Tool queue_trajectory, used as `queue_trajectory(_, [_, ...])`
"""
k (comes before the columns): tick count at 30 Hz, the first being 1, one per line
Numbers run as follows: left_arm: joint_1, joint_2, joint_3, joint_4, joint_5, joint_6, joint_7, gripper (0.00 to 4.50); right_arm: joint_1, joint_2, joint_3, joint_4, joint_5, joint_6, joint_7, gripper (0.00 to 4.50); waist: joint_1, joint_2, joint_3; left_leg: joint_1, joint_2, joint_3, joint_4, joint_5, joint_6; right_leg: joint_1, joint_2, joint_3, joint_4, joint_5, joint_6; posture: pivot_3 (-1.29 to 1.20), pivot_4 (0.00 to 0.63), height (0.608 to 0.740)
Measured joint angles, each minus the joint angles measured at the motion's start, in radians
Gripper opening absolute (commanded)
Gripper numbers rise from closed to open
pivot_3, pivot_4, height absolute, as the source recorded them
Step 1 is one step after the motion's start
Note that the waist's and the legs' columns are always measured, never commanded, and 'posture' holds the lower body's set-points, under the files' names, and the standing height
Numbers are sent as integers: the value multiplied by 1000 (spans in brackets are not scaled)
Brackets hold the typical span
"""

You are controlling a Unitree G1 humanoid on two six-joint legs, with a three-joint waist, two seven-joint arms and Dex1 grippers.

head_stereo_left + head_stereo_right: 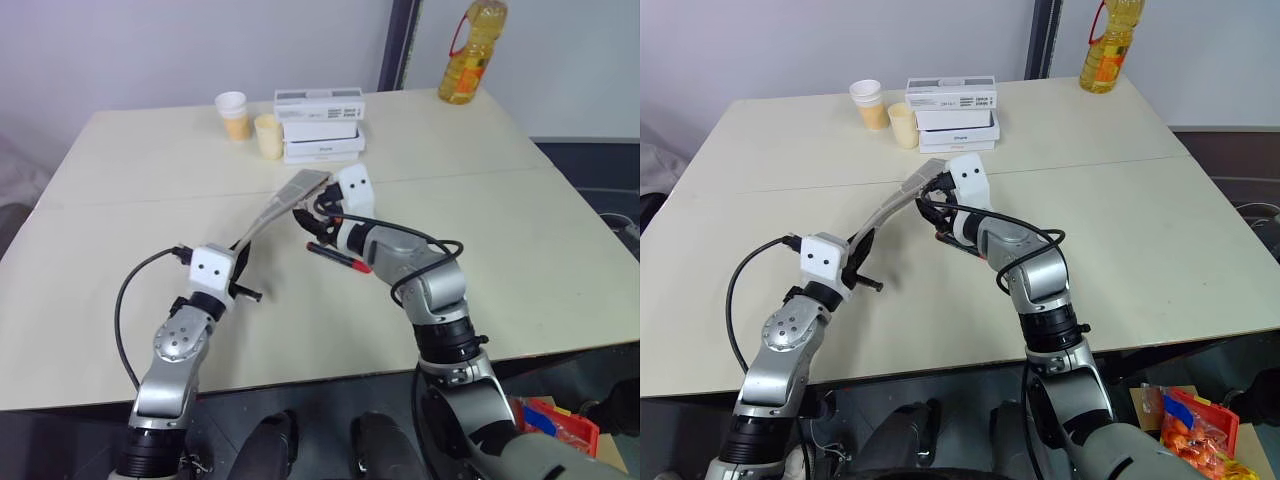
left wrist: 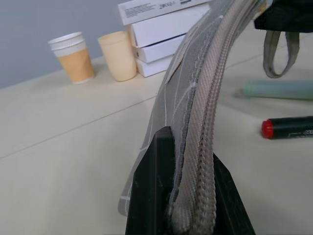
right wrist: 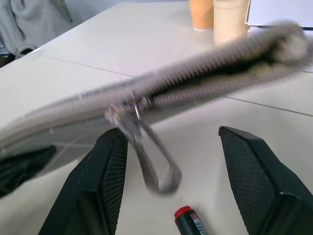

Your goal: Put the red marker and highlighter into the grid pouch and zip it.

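My left gripper (image 1: 243,262) is shut on one end of the grid pouch (image 1: 280,208), holding it on edge above the table with the zipper up. At the pouch's far end my right gripper (image 3: 171,134) stands open, its fingers on either side of the hanging pale pull tab (image 3: 151,161) without clasping it. The zipper gapes on one side of the slider. The red marker (image 1: 340,257) lies on the table under my right hand. In the left wrist view the pale teal highlighter (image 2: 279,89) lies on the table just beyond the marker (image 2: 288,127).
Two paper cups (image 1: 232,112) and a stack of white boxes (image 1: 320,125) stand at the back of the beige table (image 1: 120,200). A bottle of yellow oil (image 1: 470,55) is at the back right corner. The table's front edge runs close by my arms.
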Motion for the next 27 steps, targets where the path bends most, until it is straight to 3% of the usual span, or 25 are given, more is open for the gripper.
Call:
queue_trajectory(2, [0,0,0,0,0,-1,2,0,0,2,-12,0,15,0,0,2163,0,0,0,0,0,0,0,0,0,0,0,0,0,0,0,0,150,740])
queue_trajectory(6, [-3,-1,-1,4,1,-2,4,0,-4,2,-17,0,34,3,2,59,-2,0,0,0,0,0,0,0,0,0,0,0,0,0,0,0,150,740])
queue_trajectory(27, [-17,-8,-4,19,21,-4,6,0,-5,12,210,-33,30,25,71,59,-2,0,0,0,0,0,0,0,0,0,0,0,0,0,0,0,150,740])
